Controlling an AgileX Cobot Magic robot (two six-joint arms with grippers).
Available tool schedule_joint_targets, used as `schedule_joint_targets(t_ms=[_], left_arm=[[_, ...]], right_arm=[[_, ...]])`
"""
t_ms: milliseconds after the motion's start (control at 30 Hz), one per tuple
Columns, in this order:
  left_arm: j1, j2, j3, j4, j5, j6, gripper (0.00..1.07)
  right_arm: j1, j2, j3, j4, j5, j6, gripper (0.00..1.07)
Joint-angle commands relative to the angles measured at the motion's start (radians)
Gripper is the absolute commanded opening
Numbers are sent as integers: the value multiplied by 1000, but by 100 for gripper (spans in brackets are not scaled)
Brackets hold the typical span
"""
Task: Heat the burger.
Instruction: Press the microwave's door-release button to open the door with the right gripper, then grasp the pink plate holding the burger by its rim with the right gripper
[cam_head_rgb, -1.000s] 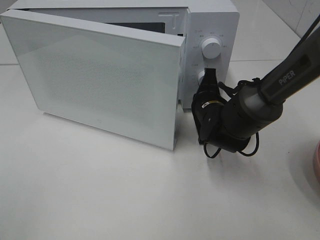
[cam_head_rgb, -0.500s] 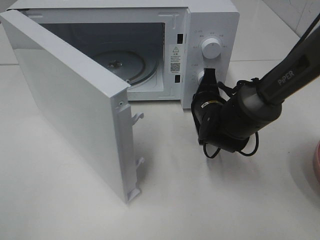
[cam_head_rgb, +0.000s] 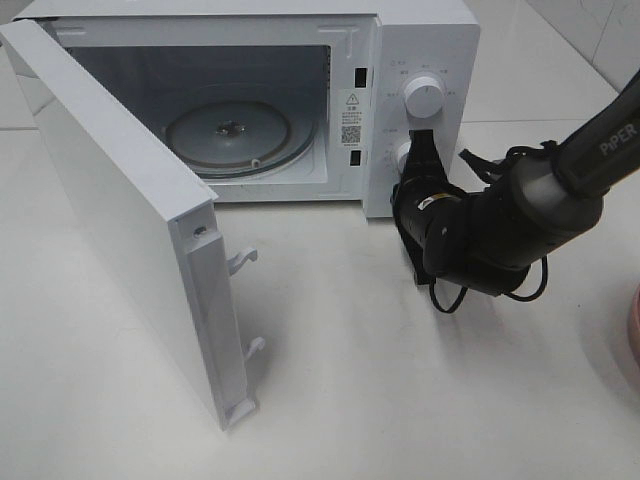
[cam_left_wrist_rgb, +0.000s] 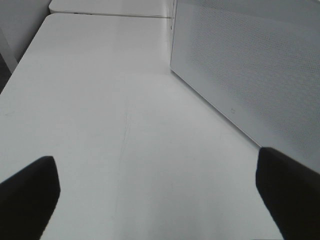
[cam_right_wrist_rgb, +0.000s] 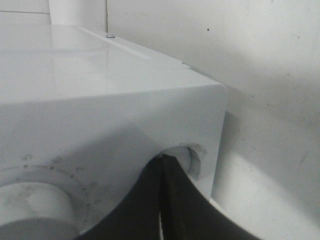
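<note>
Middle right: right gripper (cam_head_rgb: 417, 150), jaws together, at the lower knob (cam_head_rgb: 402, 156) of the microwave (cam_head_rgb: 425, 40); left gripper (cam_left_wrist_rgb: 157, 197) with jaws wide apart.

Right fingers (cam_head_rgb: 420, 152) together, left fingers (cam_left_wrist_rgb: 287, 192) wide apart.

white lettering "PiPER" running along the dark right arm (cam_head_rgb: 617, 135), a sticker (cam_head_rgb: 349, 116) showing a warning triangle and a QR code on the microwave (cam_head_rgb: 430, 30) inner frame, its fine print being too small to read, tiny marks ringing the upper dial (cam_head_rgb: 423, 96) being illegible too
</note>
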Motion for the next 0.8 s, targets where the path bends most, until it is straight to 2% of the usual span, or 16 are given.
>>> schedule_joint_targets(t_ms=[33,533,800], left_arm=[[-1,-16,4,-6,-14,0,100],[-1,-16,4,-6,-14,0,100],[-1,-16,4,-6,-14,0,100]], right_arm=[[-8,-37,8,-32,-15,-49,0],[-8,-121,79,-61,183,-228,0],[-8,-246,163,-107,272,-390,2]])
